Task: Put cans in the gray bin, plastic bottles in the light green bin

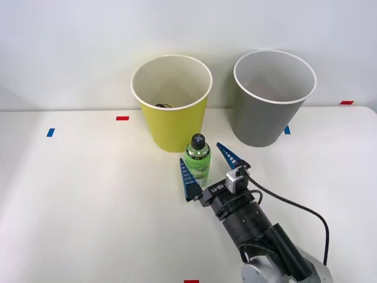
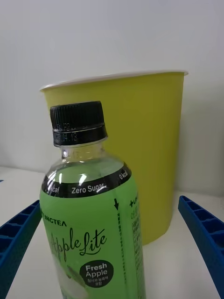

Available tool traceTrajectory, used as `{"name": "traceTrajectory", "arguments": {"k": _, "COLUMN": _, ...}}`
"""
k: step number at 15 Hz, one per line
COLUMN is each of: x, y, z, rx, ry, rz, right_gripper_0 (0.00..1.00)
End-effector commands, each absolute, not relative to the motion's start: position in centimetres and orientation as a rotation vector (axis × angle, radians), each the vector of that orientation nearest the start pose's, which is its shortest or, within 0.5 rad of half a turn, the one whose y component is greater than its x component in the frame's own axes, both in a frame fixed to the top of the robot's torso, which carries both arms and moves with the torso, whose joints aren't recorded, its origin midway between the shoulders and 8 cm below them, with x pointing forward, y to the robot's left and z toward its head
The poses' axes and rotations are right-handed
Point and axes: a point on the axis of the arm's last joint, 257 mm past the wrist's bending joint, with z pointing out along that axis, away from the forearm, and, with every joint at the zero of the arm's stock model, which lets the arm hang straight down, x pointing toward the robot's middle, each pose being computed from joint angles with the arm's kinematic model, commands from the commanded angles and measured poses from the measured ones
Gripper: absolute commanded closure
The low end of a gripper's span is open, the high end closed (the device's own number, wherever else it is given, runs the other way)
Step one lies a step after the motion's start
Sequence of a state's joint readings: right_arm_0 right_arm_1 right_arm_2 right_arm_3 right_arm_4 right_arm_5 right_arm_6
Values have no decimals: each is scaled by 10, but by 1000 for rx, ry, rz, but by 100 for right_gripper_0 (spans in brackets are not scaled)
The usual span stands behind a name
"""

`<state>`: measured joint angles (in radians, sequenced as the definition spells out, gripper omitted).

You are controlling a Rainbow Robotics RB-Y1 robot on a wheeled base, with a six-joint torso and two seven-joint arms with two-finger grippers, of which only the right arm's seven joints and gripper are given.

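A green plastic bottle with a black cap stands upright on the white table, just in front of the light green bin. My right gripper is open, one blue ribbed finger on each side of the bottle, with a gap on both sides. Something dark lies at the bottom of the light green bin, partly hidden by its wall. The gray bin stands to the right of the light green one. No cans are visible.
Both bins stand at the back of the white table, near the wall. Small red tape marks and blue tape marks lie on the tabletop. My arm's black cable loops to the right.
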<state>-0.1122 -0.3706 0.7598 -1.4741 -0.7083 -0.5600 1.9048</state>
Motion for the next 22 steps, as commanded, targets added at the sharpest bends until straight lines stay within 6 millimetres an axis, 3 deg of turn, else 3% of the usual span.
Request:
{"name": "traceTrajectory", "arguments": {"k": 1, "x": 462, "y": -19, "z": -207, "rx": -350, "ry": 1289, "rz": 457, "right_gripper_0": 0}}
{"name": "traceTrajectory", "arguments": {"k": 4, "x": 468, "y": -19, "z": -208, "rx": -369, "ry": 1298, "rz": 436, "right_gripper_0": 0}}
{"name": "traceTrajectory", "arguments": {"k": 5, "x": 467, "y": -19, "z": -208, "rx": -377, "ry": 1295, "rz": 430, "right_gripper_0": 27}}
{"name": "traceTrajectory", "arguments": {"k": 6, "x": 467, "y": -19, "z": -208, "rx": -384, "ry": 1293, "rz": 425, "right_gripper_0": 73}}
{"name": "traceTrajectory", "arguments": {"k": 7, "x": 467, "y": -18, "z": -208, "rx": -385, "ry": 1293, "rz": 426, "right_gripper_0": 95}}
{"name": "traceTrajectory", "arguments": {"k": 8, "x": 466, "y": -18, "z": -209, "rx": -385, "ry": 1294, "rz": 425, "right_gripper_0": 100}}
{"name": "traceTrajectory", "arguments": {"k": 14, "x": 461, "y": -20, "z": -214, "rx": -384, "ry": 1302, "rz": 417, "right_gripper_0": 100}}
{"name": "traceTrajectory", "arguments": {"k": 17, "x": 436, "y": -34, "z": -204, "rx": -369, "ry": 1296, "rz": 426, "right_gripper_0": 100}}
{"name": "traceTrajectory", "arguments": {"k": 19, "x": 419, "y": -35, "z": -187, "rx": -396, "ry": 1323, "rz": 462, "right_gripper_0": 100}}
{"name": "traceTrajectory", "arguments": {"k": 22, "x": 399, "y": -35, "z": -144, "rx": -435, "ry": 1327, "rz": 515, "right_gripper_0": 100}}
